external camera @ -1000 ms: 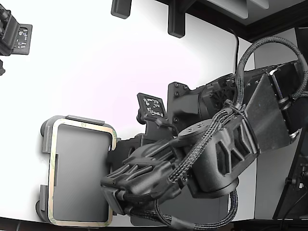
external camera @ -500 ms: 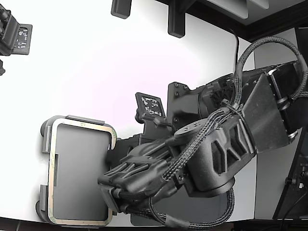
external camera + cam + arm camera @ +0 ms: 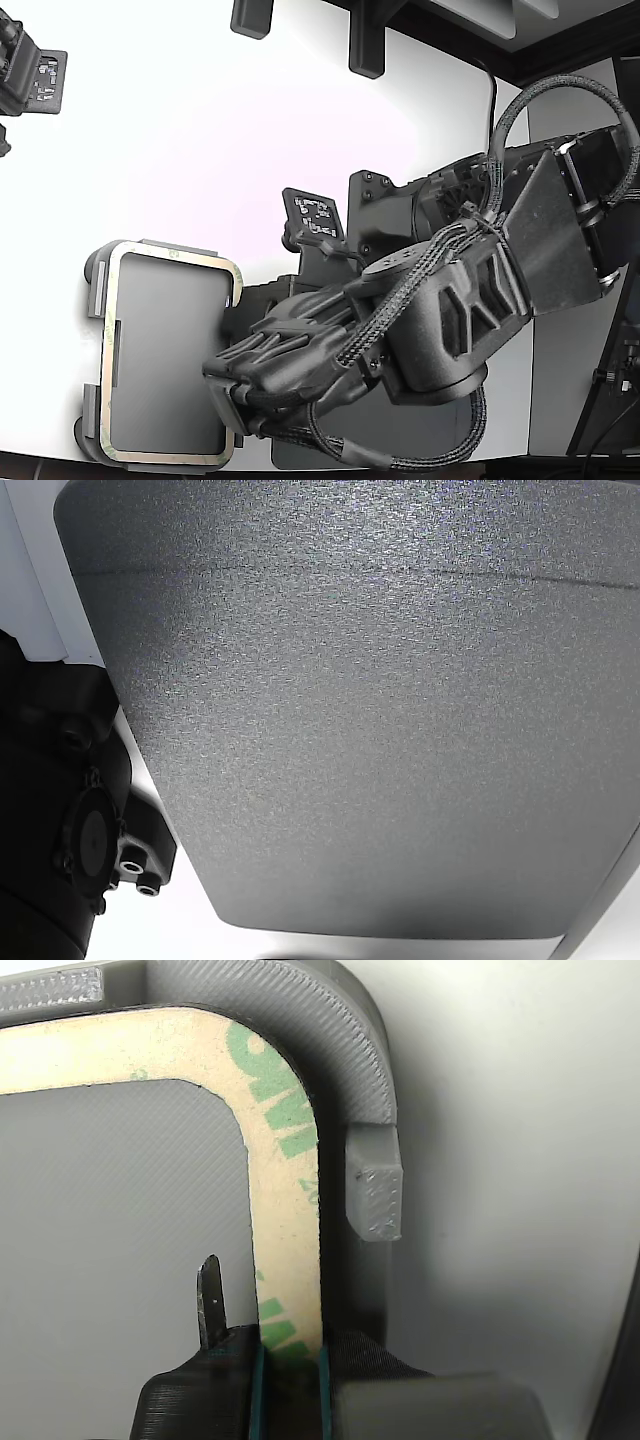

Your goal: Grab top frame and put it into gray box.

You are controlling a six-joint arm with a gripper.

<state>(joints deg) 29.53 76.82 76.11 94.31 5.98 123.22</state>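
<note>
Hand [image 3: 290, 1360] astride top frame [image 3: 285, 1210] rim

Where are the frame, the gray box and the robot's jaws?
frame [image 3: 285, 1220], wrist view, its side strip.
gray box [image 3: 375, 1195], wrist view, an edge tab.
gripper [image 3: 290, 1380], wrist view, between jaws closed on the frame.

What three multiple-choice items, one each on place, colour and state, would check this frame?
1. Where does the top frame lie?
A. on the gray box
B. on the bare table
C. lifted in the air

2. What colour is the print on the frame's pale rim in the wrist view?
A. red
B. green
C. blue

3. How does the end effector stand?
A. open, clear of the frame
B. closed on the frame's rim
C. out of view

Answers: 1 A, the frame sits inside the box's raised edges. 2 B, green marks show on the rim. 3 B, its fingers flank the rim on both sides.
</note>
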